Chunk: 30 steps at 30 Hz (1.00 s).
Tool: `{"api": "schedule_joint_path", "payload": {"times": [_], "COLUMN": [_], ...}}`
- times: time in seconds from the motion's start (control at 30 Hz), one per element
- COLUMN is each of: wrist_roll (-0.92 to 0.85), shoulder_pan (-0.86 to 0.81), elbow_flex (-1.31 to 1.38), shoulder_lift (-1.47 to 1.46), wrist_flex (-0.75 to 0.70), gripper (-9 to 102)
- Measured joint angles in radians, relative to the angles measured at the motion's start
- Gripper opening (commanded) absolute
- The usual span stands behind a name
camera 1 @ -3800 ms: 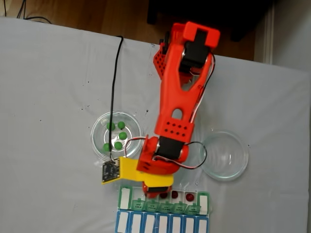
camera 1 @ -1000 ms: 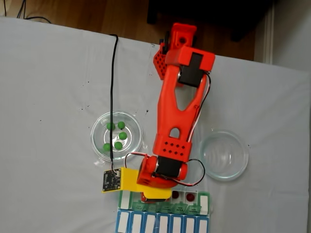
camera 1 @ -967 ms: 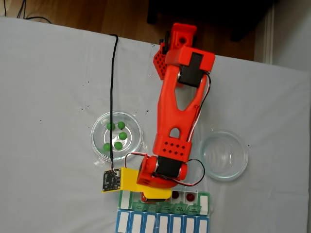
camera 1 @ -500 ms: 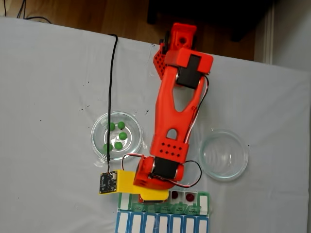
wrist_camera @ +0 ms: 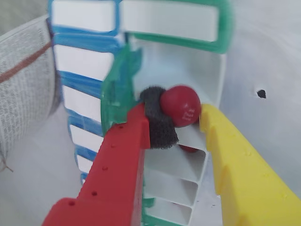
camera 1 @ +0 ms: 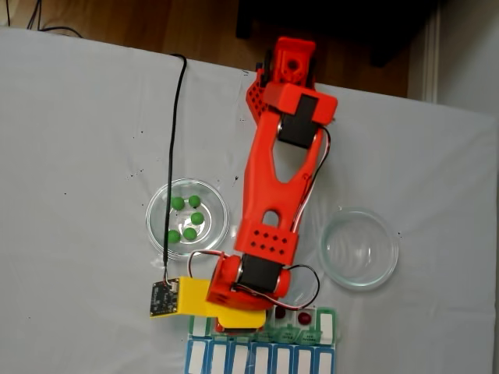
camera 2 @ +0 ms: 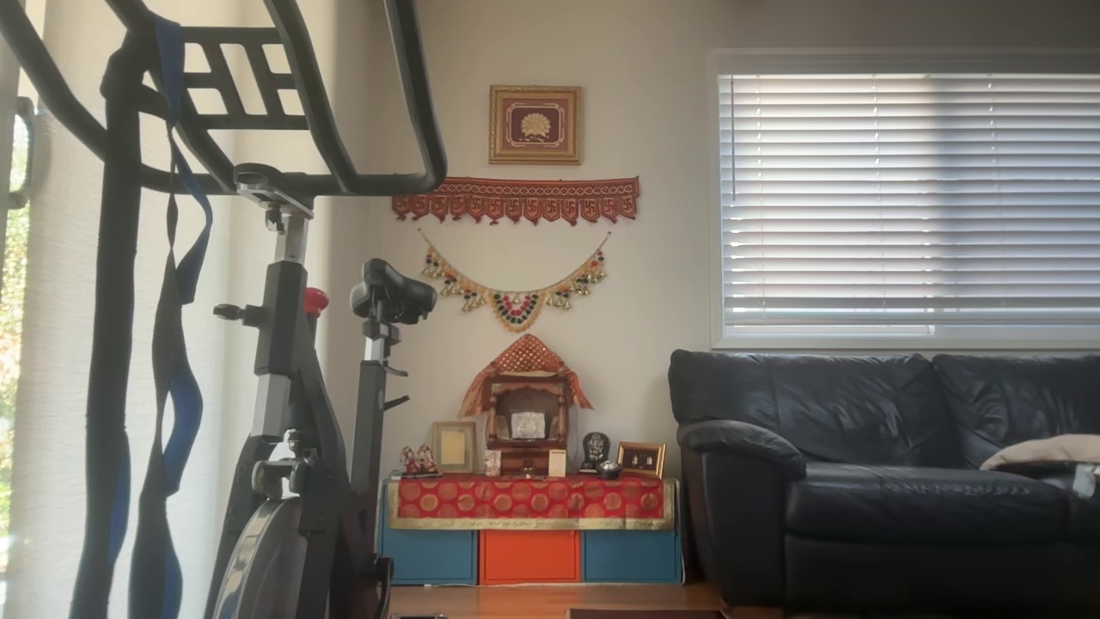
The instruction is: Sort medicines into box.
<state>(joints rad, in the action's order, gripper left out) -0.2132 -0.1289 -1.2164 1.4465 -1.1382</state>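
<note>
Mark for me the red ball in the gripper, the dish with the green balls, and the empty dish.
red ball (wrist_camera: 181, 104), wrist view: middle of its front face.
dish with green balls (camera 1: 217, 205), fixed view: glass near its right rim.
empty dish (camera 1: 359, 249), fixed view: bare glass floor.

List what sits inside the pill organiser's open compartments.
In the wrist view, the pill organiser has one dark red ball in a compartment, partly hidden under the gripper-held red ball. The gripper covers other compartments.

We see a dark red ball (wrist_camera: 181, 105), green box lids (wrist_camera: 118, 92), red and yellow fingers (wrist_camera: 122, 155), green balls (camera 1: 185, 218), a white surface (camera 1: 78, 156).
</note>
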Motion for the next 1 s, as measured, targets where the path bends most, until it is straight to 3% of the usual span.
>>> {"api": "schedule_joint_path", "payload": {"times": [0.7, 1.0], "wrist_roll": [-0.031, -0.041], "shoulder_pan": [-0.002, -0.003], "elbow_flex": [0.002, 0.0], "shoulder_lift": [0.0, 0.0], "wrist_flex": [0.003, 0.009], "gripper": [11, 29]}}
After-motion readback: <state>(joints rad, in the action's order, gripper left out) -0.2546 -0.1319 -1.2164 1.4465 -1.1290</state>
